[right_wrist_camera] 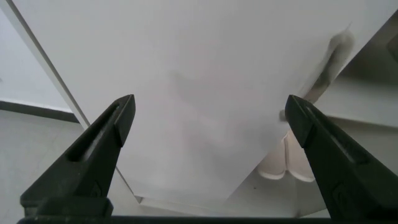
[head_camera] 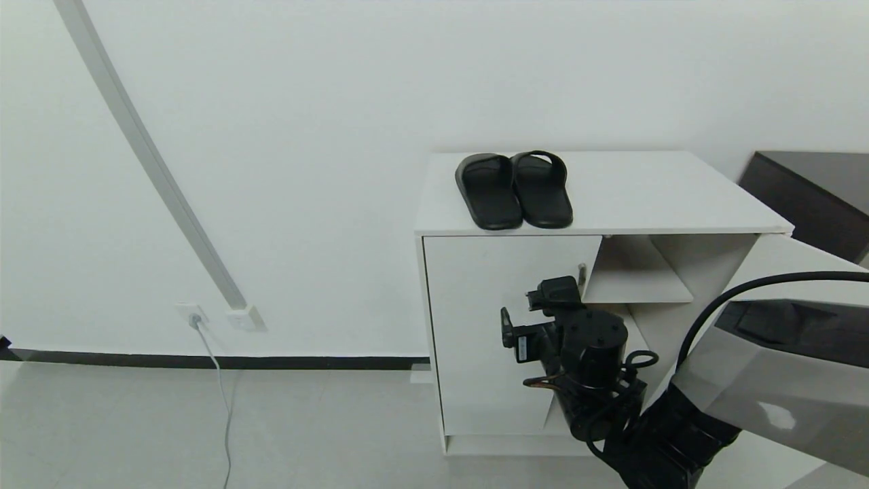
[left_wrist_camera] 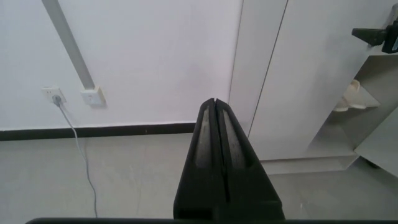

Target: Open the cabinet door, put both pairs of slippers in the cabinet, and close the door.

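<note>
A pair of black slippers [head_camera: 514, 189] lies on top of the white cabinet [head_camera: 631, 197]. The cabinet's left door [head_camera: 499, 326] is closed and its right door [head_camera: 794, 261] stands swung out. A pale pair of slippers [right_wrist_camera: 284, 167] rests on a shelf inside, also seen as pale slippers [left_wrist_camera: 349, 98] past the door edge. My right gripper [head_camera: 528, 312] hangs open in front of the left door, near its small handle [head_camera: 582, 273]; its fingers [right_wrist_camera: 115, 121] are spread wide with nothing between them. My left gripper [left_wrist_camera: 214, 106] is shut and empty, low to the left of the cabinet.
A wall socket with a cable [head_camera: 195, 317] and a slanted grey conduit [head_camera: 146, 156] are on the wall at left. Dark furniture [head_camera: 815, 197] stands right of the cabinet. Bare floor [head_camera: 204, 428] lies to the left.
</note>
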`<state>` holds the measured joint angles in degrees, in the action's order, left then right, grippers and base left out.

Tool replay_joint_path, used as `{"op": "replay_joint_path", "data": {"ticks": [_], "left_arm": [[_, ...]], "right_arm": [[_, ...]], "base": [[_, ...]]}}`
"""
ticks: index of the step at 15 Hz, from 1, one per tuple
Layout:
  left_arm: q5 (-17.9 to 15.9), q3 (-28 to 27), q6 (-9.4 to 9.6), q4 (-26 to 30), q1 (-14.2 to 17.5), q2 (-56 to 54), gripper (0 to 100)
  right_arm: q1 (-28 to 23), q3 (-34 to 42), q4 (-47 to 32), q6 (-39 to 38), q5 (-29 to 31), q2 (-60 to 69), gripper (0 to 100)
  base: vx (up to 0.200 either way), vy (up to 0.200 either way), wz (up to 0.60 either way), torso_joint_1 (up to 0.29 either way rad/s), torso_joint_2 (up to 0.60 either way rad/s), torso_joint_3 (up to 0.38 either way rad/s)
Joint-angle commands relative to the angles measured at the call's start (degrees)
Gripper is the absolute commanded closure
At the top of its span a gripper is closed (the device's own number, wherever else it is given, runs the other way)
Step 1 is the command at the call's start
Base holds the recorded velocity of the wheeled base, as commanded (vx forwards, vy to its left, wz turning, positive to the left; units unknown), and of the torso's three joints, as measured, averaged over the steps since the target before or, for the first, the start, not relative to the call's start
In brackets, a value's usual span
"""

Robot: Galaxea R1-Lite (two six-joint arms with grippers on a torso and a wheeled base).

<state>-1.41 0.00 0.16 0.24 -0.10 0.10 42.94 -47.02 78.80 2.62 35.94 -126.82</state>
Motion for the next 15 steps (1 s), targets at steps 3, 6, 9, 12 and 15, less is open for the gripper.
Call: {"op": "replay_joint_path", "data": {"ticks": [3, 6, 9, 12, 15], "left_arm": [[0.01, 0.0, 0.02, 0.02, 0.01, 0.08, 100], [0.01, 0.0, 0.02, 0.02, 0.01, 0.08, 100], [-0.08, 0.0, 0.02, 0.02, 0.01, 0.08, 100], [-0.08, 0.0, 0.02, 0.02, 0.01, 0.08, 100], [-0.08, 0.0, 0.02, 0.02, 0.01, 0.08, 100]], "right_arm": [[0.04, 0.09, 0.04, 0.02, 0.01, -0.1, 0], [0.04, 0.26, 0.04, 0.02, 0.01, -0.1, 0], [0.04, 0.26, -0.05, 0.02, -0.08, -0.1, 0], [-0.04, 0.35, 0.13, -0.07, -0.34, -0.1, 0], [-0.04, 0.88, 0.21, -0.07, -0.96, -0.1, 0]], "base": [[0.0, 0.0, 0.0, 0.224, -0.55, -0.33], [0.0, 0.0, 0.0, 0.255, -0.58, -0.333], [0.0, 0.0, 0.0, 0.256, -0.58, -0.326], [0.0, 0.0, 0.0, 0.194, -0.43, -0.24], [0.0, 0.0, 0.0, 0.1, -0.23, -0.123]]}}
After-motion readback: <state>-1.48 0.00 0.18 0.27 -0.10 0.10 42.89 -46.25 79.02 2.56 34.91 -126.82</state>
